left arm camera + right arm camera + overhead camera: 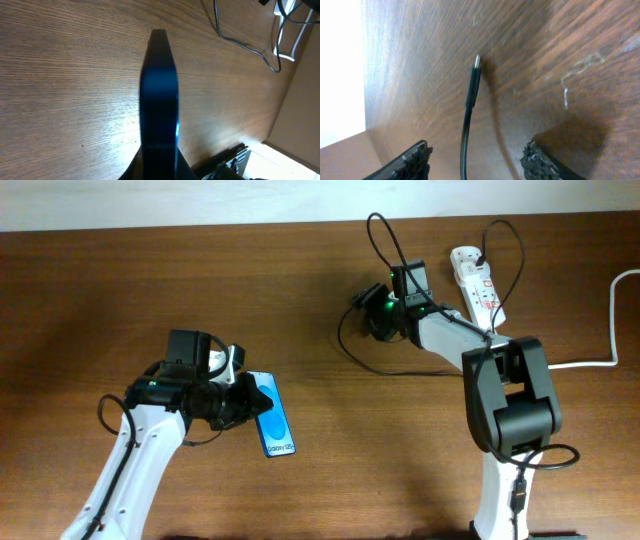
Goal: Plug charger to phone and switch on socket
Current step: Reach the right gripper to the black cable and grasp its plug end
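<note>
The phone (273, 416) has a bright blue screen with dark lettering; my left gripper (243, 402) is shut on its upper end. In the left wrist view the phone (159, 95) shows edge-on, running up from the jaws (159, 172). The charger is a thin black cable (385, 242) looping near the white socket (478, 285) at the back right. My right gripper (362, 304) is open just above the table. In the right wrist view the cable's plug tip (474, 75) lies on the wood, its cable running between the open fingers (475, 162) without touching them.
The socket's thick white cord (612, 320) runs to the right table edge. A pale wall borders the table's far edge. Black cable loops (240, 35) lie on the wood beyond the phone in the left wrist view.
</note>
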Available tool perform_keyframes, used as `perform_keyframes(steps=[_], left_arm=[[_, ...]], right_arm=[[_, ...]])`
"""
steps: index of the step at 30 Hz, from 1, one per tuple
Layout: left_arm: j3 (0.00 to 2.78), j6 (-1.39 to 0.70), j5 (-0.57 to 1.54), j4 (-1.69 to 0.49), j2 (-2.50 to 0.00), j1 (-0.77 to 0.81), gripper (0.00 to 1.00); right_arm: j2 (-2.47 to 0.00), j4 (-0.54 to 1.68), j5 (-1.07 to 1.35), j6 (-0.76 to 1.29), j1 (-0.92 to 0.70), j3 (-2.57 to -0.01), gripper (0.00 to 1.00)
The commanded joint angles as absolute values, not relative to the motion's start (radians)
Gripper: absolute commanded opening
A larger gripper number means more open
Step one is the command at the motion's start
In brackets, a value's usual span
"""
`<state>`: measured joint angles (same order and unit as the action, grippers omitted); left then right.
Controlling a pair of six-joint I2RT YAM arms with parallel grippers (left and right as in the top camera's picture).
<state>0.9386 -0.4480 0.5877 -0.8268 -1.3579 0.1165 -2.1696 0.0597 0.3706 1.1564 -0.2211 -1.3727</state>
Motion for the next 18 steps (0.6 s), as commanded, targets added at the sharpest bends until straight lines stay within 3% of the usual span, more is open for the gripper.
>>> perform_keyframes(steps=[1, 18], left_arm=[[0.947, -0.432, 0.606, -0.825, -1.356, 0.115, 0.0], [0.947, -0.432, 0.606, -0.824, -1.356, 0.115, 0.0]], right_arm=[[-2.248, 0.036, 0.328, 1.209, -0.218, -1.385, 0.59], [-2.369, -0.017, 0.368, 1.261, -0.224, -1.384, 0.34]])
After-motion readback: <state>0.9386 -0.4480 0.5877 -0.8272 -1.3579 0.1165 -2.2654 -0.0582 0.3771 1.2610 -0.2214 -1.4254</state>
